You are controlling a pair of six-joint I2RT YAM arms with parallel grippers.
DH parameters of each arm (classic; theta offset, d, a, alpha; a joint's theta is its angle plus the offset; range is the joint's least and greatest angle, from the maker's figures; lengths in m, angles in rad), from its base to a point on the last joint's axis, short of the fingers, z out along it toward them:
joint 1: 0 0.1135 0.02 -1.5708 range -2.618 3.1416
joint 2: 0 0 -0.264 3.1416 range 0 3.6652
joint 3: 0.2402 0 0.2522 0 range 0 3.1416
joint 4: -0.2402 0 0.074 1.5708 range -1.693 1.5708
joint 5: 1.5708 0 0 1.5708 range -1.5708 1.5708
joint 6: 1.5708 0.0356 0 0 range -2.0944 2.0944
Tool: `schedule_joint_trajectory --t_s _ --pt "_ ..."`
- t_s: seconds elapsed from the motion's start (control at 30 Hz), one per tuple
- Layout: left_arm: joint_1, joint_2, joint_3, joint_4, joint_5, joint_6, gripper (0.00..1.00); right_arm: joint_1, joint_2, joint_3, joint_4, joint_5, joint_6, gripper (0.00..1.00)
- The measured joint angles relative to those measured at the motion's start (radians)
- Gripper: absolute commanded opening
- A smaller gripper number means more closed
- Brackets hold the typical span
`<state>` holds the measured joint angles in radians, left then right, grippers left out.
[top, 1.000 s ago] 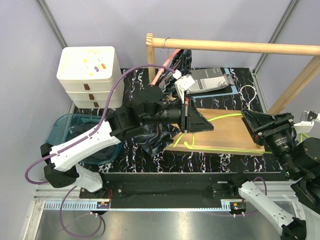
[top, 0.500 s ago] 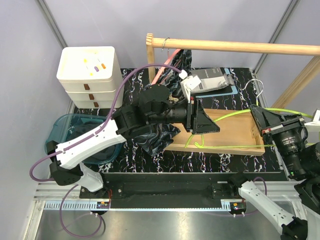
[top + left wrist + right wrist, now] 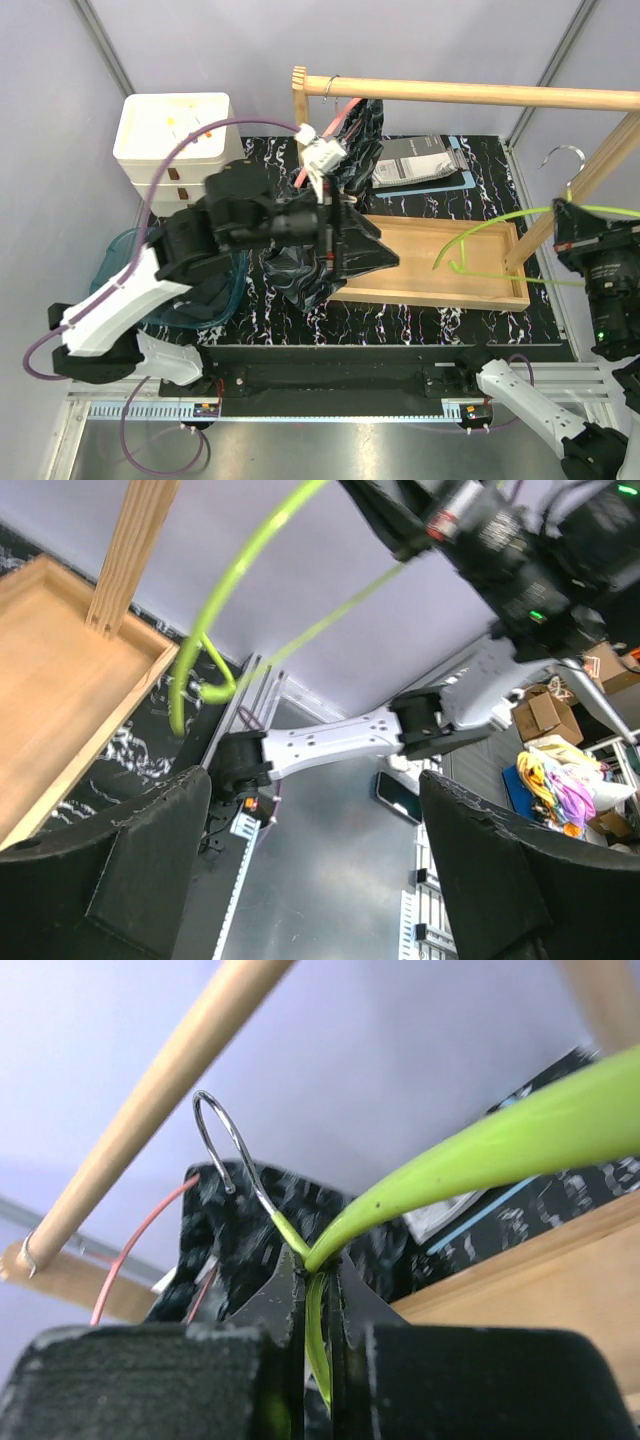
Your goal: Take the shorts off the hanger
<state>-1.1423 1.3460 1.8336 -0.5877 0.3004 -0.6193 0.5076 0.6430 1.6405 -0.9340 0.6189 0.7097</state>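
Well, the right claw (image 3: 318, 1285) is pinched tight on the neck of the lime-green hanger (image 3: 480, 1150), just below its wire hook (image 3: 225, 1145), and the hanger's arms sweep out bare toward nine o'clock over the wooden tray (image 3: 440, 293). The left claw (image 3: 315, 820) stands wide with nothing between its fingers, hovering over the tray's nine o'clock end. Just beyond it, at about eight o'clock, the dark marbled shorts (image 3: 300, 280) hang down near the tray's edge, off the green hanger as far as I can tell. Up at twelve o'clock, the same pair of dark shorts (image 3: 368, 120) hangs from a pink hanger (image 3: 335, 130) on the wooden rail (image 3: 470, 93). To my eye the green hanger is done, so the left claw should lift straight up without snagging the shorts. The right one should bring the hanger to the rail and hook it on.
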Motion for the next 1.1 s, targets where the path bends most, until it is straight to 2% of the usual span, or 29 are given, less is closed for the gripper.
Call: schedule_joint_trajectory --t_s 0.27,0.5,0.83,1.1 --pt "0.000 -0.146 0.043 -0.032 -0.012 0.027 0.90 0.000 0.166 0.192 0.050 0.228 -0.185 0.00" --pt "0.000 -0.220 0.045 -0.108 -0.051 0.063 0.91 0.000 0.371 0.358 0.116 0.305 -0.265 0.00" --pt "0.000 -0.254 0.037 -0.187 -0.104 0.077 0.91 0.000 0.592 0.467 0.172 0.358 -0.327 0.00" --pt "0.000 -0.299 0.037 -0.191 -0.137 0.076 0.91 -0.020 0.588 0.433 0.205 0.418 -0.346 0.00"
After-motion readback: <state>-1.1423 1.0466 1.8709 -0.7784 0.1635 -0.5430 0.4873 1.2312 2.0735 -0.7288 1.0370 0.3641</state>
